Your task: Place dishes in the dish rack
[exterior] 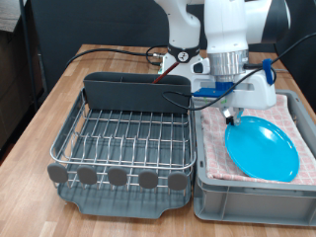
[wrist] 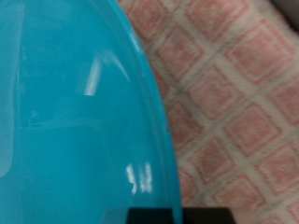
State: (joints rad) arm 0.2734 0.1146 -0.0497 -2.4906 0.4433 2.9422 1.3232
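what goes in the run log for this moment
gripper: at plate rim | plate: tilted in grey bin on pink cloth | dish rack: no dishes visible

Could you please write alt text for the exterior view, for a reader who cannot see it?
The white robot arm's pincer reaches down to the rim of a round light-blue plate lying in a grey bin lined with pink checked cloth. Beside it, at the view's left, a dark grey dish rack with a silver wire grid sits on a wooden table.
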